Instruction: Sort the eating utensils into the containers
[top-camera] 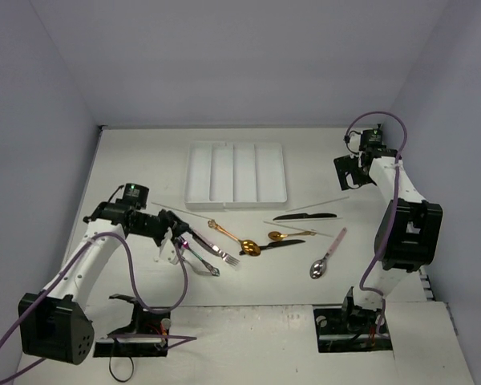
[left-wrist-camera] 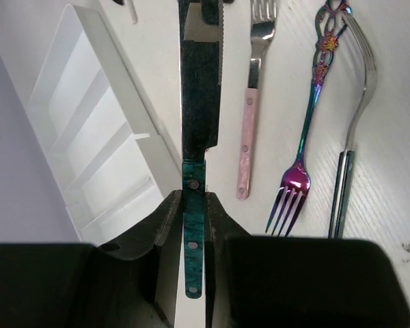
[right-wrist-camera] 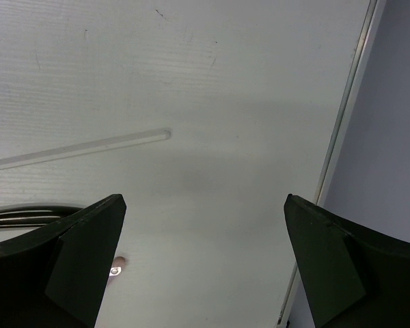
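My left gripper (top-camera: 174, 237) is shut on the teal handle of a knife (left-wrist-camera: 194, 225), whose dark blade (left-wrist-camera: 201, 68) points away along the table beside the white cutlery tray (left-wrist-camera: 89, 116). A pink-handled fork (left-wrist-camera: 248, 123), an iridescent fork (left-wrist-camera: 307, 137) and a silver fork (left-wrist-camera: 359, 102) lie just right of it. The tray (top-camera: 236, 172) sits at the back centre. My right gripper (top-camera: 354, 172) is open and empty over bare table at the far right (right-wrist-camera: 201, 205), with a pale chopstick (right-wrist-camera: 82, 150) ahead of it.
A gold spoon (top-camera: 239, 241), a smaller gold spoon (top-camera: 287, 235), a black knife (top-camera: 305, 216), a black utensil (top-camera: 280, 244), a pink-handled spoon (top-camera: 327, 257) and thin chopsticks (top-camera: 321, 202) lie mid-table. The table's right edge (right-wrist-camera: 342, 137) runs close by the right gripper.
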Motion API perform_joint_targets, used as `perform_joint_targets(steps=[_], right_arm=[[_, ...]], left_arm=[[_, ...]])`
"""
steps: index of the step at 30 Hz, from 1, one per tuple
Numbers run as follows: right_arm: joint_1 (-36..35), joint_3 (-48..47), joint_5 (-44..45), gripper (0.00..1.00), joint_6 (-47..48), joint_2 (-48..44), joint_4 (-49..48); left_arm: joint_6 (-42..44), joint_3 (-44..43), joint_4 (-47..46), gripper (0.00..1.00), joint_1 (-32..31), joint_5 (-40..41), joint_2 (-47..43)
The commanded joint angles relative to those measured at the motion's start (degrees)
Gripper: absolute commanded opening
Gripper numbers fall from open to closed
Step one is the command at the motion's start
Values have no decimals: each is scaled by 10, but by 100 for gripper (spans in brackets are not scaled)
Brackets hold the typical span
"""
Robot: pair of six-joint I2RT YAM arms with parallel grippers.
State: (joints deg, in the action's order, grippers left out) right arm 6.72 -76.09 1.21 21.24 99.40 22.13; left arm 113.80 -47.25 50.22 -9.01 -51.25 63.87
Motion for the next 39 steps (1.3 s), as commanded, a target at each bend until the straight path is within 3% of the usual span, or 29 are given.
perform_joint_targets(steps=[1, 2, 7, 13, 18, 21, 26, 39], right_arm=[[3, -31, 1, 100, -5, 0, -2], [3, -31, 2, 100, -6, 1, -2], [3, -34, 4, 100, -6, 4, -1], [3, -36, 7, 100, -4, 9, 2], [3, -36, 11, 100, 0, 9, 3], [3, -36, 12, 100, 0, 9, 3], [3, -30, 15, 100, -2, 6, 5], [3, -24, 22, 100, 0, 8, 7]], left_arm=[[-74, -127, 12, 0, -48, -43, 24], [-123, -167, -7, 0, -68, -27, 43], [-540, -273, -190, 0, -126, 131, 119], [-930, -458, -185, 0, -135, 281, 255], [-1185, -514, -167, 0, -132, 419, 314], [-1283, -529, -145, 0, -130, 472, 341], [-1339, -526, -143, 0, -126, 516, 387], [-1346, -543, -214, 0, -101, 569, 483]])
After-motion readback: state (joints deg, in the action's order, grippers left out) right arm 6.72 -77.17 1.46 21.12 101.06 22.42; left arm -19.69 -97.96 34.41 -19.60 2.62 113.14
